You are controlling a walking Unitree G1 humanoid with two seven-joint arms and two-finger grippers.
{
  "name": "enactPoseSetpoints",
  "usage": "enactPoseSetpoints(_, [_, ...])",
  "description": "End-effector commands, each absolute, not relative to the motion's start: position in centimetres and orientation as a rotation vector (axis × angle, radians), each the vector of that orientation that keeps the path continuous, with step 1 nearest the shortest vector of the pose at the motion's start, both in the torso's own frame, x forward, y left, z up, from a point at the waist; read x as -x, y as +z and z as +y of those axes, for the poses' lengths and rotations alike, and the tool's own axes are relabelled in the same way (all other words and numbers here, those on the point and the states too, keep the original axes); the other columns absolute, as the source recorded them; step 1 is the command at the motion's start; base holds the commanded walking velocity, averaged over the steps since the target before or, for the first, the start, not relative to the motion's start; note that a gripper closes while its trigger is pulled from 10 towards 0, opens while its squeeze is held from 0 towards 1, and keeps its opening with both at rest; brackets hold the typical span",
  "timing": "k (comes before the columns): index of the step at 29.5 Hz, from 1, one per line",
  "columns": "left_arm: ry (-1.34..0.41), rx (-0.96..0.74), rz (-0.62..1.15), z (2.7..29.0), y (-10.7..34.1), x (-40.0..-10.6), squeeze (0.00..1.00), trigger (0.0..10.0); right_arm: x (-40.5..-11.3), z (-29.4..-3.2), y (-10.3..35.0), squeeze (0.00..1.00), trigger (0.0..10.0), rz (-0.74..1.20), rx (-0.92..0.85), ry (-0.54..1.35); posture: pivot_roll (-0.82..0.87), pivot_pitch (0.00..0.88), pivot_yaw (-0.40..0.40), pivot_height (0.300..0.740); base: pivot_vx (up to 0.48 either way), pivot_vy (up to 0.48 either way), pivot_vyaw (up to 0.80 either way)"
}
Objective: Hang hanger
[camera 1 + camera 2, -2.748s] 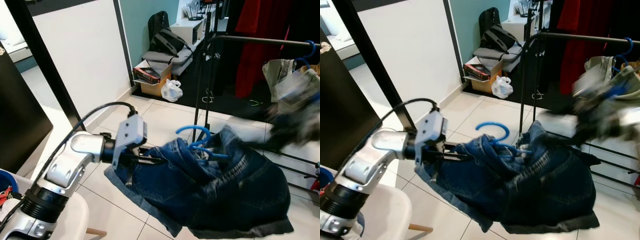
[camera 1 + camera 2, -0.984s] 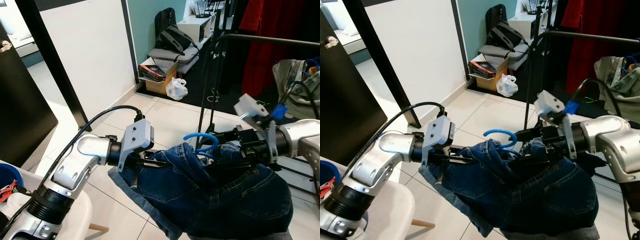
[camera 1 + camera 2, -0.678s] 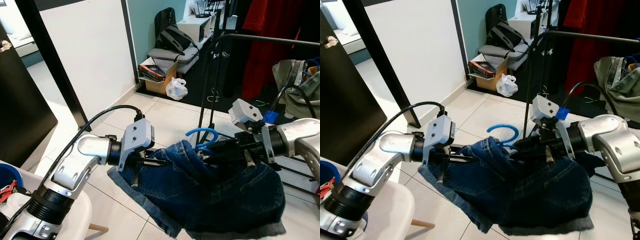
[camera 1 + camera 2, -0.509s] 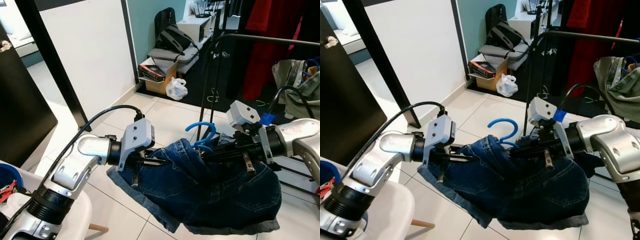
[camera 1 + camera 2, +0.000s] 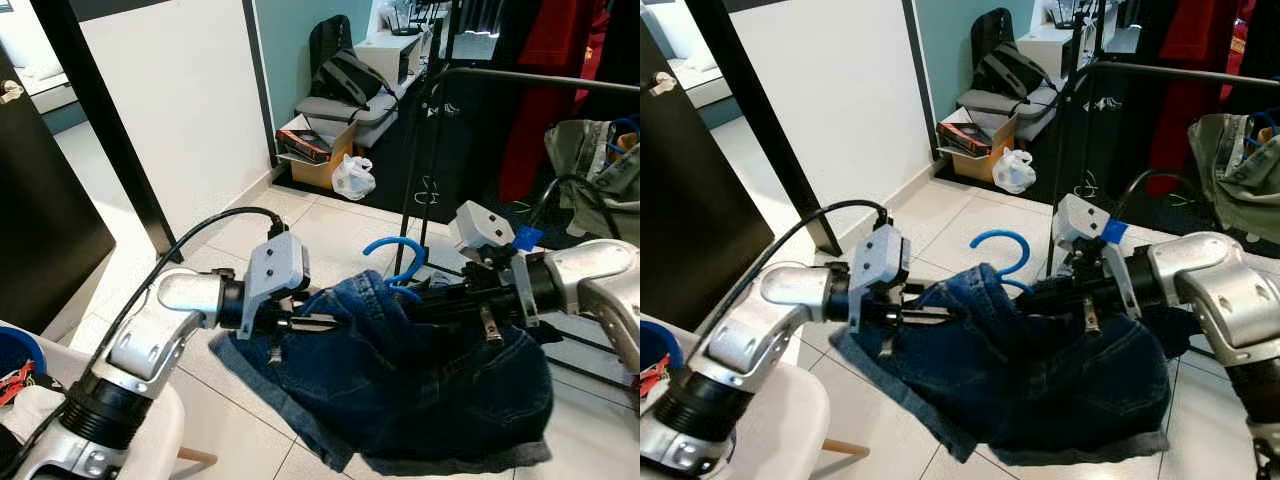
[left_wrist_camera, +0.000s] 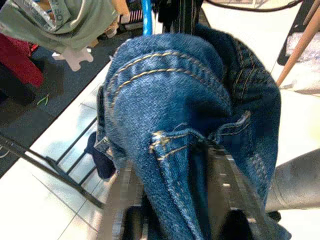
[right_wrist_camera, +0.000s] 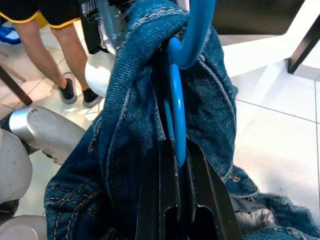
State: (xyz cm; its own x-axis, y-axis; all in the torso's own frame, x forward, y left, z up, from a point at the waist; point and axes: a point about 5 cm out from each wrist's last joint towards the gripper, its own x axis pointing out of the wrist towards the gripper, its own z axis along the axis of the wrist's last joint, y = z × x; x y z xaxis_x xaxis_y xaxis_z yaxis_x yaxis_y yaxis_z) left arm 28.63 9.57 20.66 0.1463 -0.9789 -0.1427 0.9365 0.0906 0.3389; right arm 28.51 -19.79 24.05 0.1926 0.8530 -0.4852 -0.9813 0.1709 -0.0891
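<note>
A: Where is the hanger sitting, and what is gripping it?

B: The blue hanger is being held between the two arms, hook up, with a pair of jeans draped over it. The right gripper is closing its fingers on the hanger's blue stem, just below the hook. The left gripper is pinching a fold of denim at the waistband; its fingers are standing on both sides of the cloth.

A: How much room is there for moving?

B: White tiled floor is lying open under and ahead of the jeans. The black rail of the clothes rack is running across above and behind the hook, well apart from it. The rack's upright post is standing just behind the hook in the head views.

A: What is crowding the edges?

B: On the rail's right end, an olive garment is hanging on another blue hanger. A red cloth is hanging behind the rack. To the left, a white wall panel with a black frame is bounding the floor. At the far wall, a cardboard box, a white plastic bag and a dark backpack are sitting together. A person's legs are showing in the right wrist view, beyond the jeans.
</note>
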Motion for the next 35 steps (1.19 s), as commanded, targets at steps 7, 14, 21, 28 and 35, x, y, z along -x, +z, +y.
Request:
enactPoseSetpoints(7, [-1.379,-0.405,-0.166,10.7,21.8,-29.5,1.00,10.0,-28.1,-19.8,23.9,0.00,0.0,0.339,0.413,1.332,-0.10,0.000,0.078,0.740,0.000,0.000,0.00])
enactPoseSetpoints(14, [-1.249,-0.428,-0.176,14.0,23.2,-30.7,1.00,10.0,-28.4,-21.0,22.7,0.00,0.0,0.387,0.403,1.238,-0.10,0.000,0.078,0.740,0.000,0.000,0.00])
enactPoseSetpoints(21, [-1.138,-0.390,-0.194,15.9,23.7,-31.2,1.00,10.0,-29.3,-23.6,21.0,0.00,0.0,0.435,0.378,1.024,-0.09,0.000,0.077,0.740,0.000,0.000,0.00])
enactPoseSetpoints(28, [-0.907,-0.186,-0.217,18.0,22.1,-32.1,1.00,10.0,-30.2,-27.4,17.8,0.00,0.0,0.470,0.248,0.657,-0.09,0.000,0.075,0.740,0.000,0.000,0.00])
enactPoseSetpoints(35, [-0.610,0.105,0.026,19.2,12.6,-31.8,0.00,10.0,-30.6,-29.7,13.3,0.00,5.0,0.428,0.054,0.237,-0.10,0.000,0.068,0.740,0.000,0.000,0.00])
